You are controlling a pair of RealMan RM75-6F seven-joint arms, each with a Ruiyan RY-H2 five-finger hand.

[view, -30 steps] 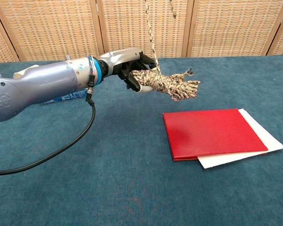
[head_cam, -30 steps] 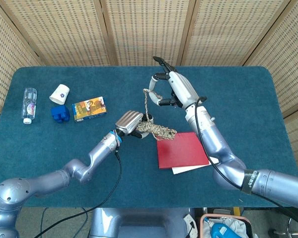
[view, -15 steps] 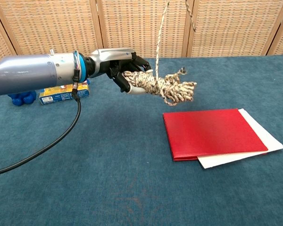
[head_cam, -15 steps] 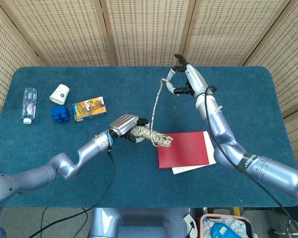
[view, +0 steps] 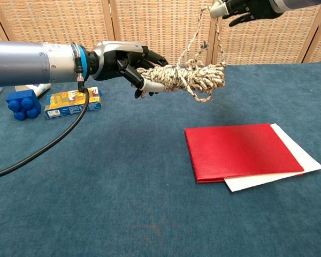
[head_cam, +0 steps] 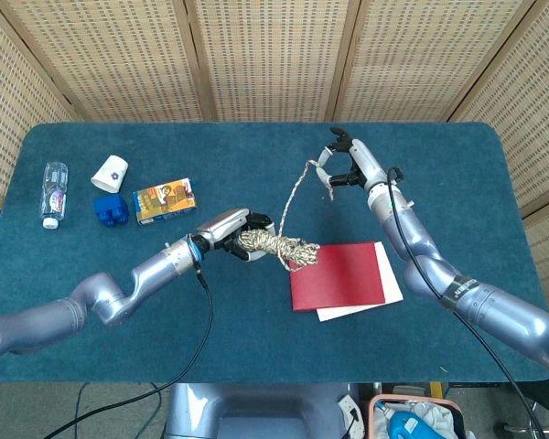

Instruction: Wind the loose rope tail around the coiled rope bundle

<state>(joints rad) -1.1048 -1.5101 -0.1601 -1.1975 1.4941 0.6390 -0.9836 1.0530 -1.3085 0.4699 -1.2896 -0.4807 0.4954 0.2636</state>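
The coiled rope bundle [head_cam: 276,246] [view: 190,79], beige and brown, is held in the air over the blue table by my left hand [head_cam: 230,233] [view: 129,64], which grips its left end. The loose rope tail [head_cam: 296,198] [view: 195,45] rises from the bundle up to my right hand [head_cam: 343,165] [view: 242,8], which pinches it short of its end. The right hand is above and right of the bundle, at the top edge of the chest view.
A red book [head_cam: 337,275] [view: 241,151] lies on a white sheet [head_cam: 392,283] [view: 294,167] below the bundle. At the far left stand a juice box [head_cam: 164,200] [view: 72,101], a blue block [head_cam: 111,209] [view: 22,104], a white cup [head_cam: 109,173] and a water bottle [head_cam: 53,193].
My right hand has come lower and nearer with the tail, which now hangs slacker. My left hand has raised the bundle and turned it more level.
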